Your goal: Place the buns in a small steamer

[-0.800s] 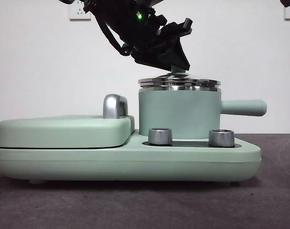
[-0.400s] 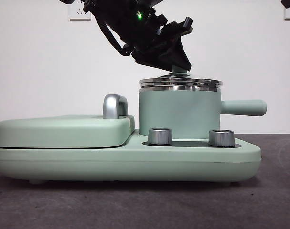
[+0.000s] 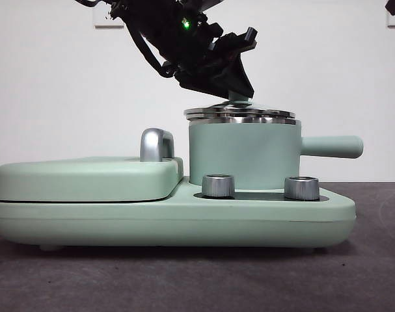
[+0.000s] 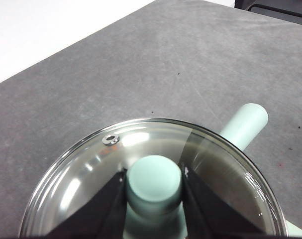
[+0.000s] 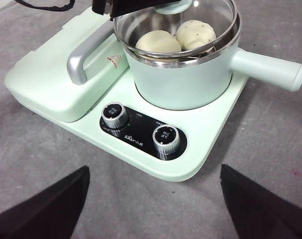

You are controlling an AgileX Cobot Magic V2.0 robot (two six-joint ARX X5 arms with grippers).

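The left gripper (image 4: 154,186) clamps the green knob of the glass lid (image 4: 215,169), tilted just above the small steamer (image 3: 243,159); both buns (image 5: 175,37) lie beneath; the right gripper (image 5: 153,199) waits open; the lid looks rigid, slippery, breakable.

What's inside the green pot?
Two buns sit inside the pot: a smooth bun and a flecked bun, side by side. The left gripper holds the glass lid by its knob just above them. The pot's bottom is hidden.
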